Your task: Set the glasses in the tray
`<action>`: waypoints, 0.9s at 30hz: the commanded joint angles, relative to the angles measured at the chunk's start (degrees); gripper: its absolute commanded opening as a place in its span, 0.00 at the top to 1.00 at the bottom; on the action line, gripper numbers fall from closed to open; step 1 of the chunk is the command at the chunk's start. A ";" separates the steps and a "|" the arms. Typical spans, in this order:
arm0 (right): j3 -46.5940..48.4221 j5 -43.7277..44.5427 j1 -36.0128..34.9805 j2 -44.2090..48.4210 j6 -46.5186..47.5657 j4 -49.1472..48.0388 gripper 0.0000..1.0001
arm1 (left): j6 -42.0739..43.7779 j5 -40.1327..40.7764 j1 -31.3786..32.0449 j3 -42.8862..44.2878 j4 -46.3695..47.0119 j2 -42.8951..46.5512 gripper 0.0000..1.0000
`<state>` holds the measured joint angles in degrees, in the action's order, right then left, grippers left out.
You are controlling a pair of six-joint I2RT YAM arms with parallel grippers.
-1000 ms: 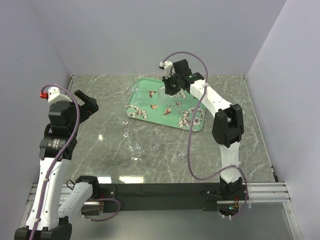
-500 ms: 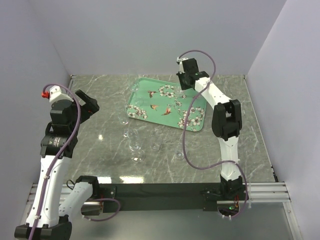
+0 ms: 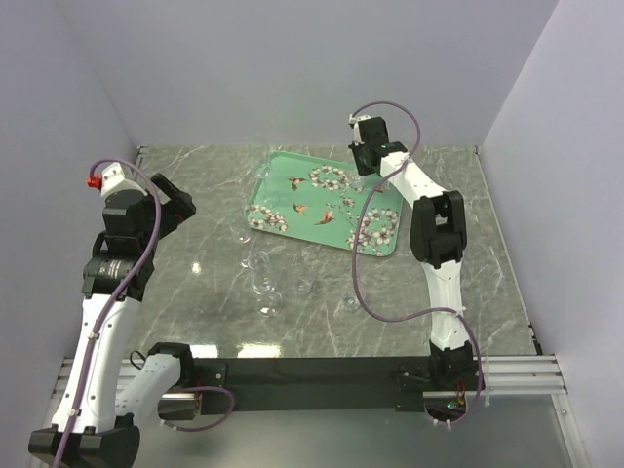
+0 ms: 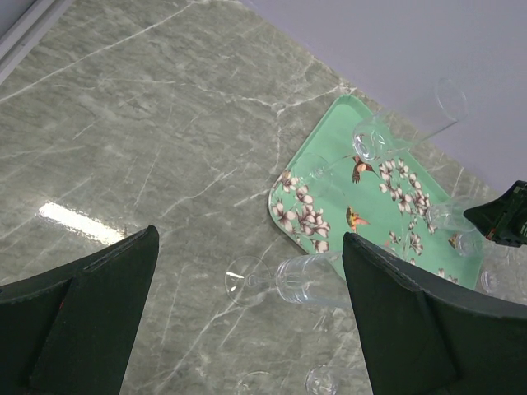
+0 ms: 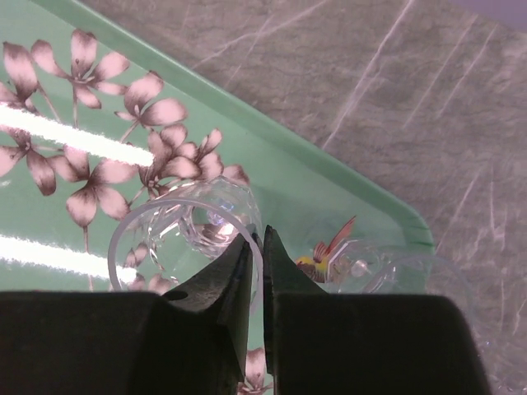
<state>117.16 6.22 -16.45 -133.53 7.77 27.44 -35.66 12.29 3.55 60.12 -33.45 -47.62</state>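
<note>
Grey-green marbled stone forms the table (image 3: 195, 283), which has pale walls on its left, far and right sides. On the left, the left gripper (image 4: 249, 240) hangs above the stone. Its dark fingers (image 4: 90, 313) are spread wide and hold nothing.

Just beyond them, in the left wrist view, a stemmed glass (image 4: 292, 278) stands upright on the stone. Its long axis runs across that view, foot to the left and bowl to the right, near the tray's corner. More clear glasses (image 3: 265, 288) are scattered mid-table, off the tray's near-left corner. They are so faint that we cannot count them. A broad stretch of stone runs from them to the left wall, and another lies right of the tray.

Farther back sits the mint-green tray (image 3: 322, 240), printed with white blossoms and small birds. Its long axis runs left to right, with the right end turned slightly nearer us. Its far-left corner comes close to the back wall.

Over the tray's far rim, the right gripper (image 5: 257, 247) has its fingers drawn in to a thin slit. The rim of a round glass (image 5: 189, 234) runs into that slit, so they appear to pinch it. This glass is mouth up over the blossoms. A second glass (image 5: 366, 263) sits just beside it on the tray, toward the corner.
</note>
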 commanded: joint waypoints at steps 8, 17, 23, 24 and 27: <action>2.98 -0.59 0.89 0.02 2.25 -2.57 0.57 | -0.82 -2.53 -0.21 2.11 1.90 0.59 0.01; -0.44 -5.77 1.33 7.22 5.76 -4.67 0.41 | 2.87 -11.85 -0.21 3.60 4.09 0.07 0.01; -3.96 -12.43 1.33 13.02 9.53 -4.77 0.32 | 6.03 -22.12 -0.30 6.06 4.62 -1.95 0.00; -4.83 -14.20 1.33 13.91 11.98 -3.72 0.32 | 6.21 -23.44 -0.21 6.33 4.80 -3.00 0.01; -7.64 -21.06 1.33 17.69 17.00 -1.70 0.30 | 6.83 -27.14 -0.21 7.90 3.57 -5.98 0.01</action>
<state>111.18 -6.63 -15.49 -122.48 18.55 25.32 -31.03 -8.10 3.55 65.04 -31.11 -51.11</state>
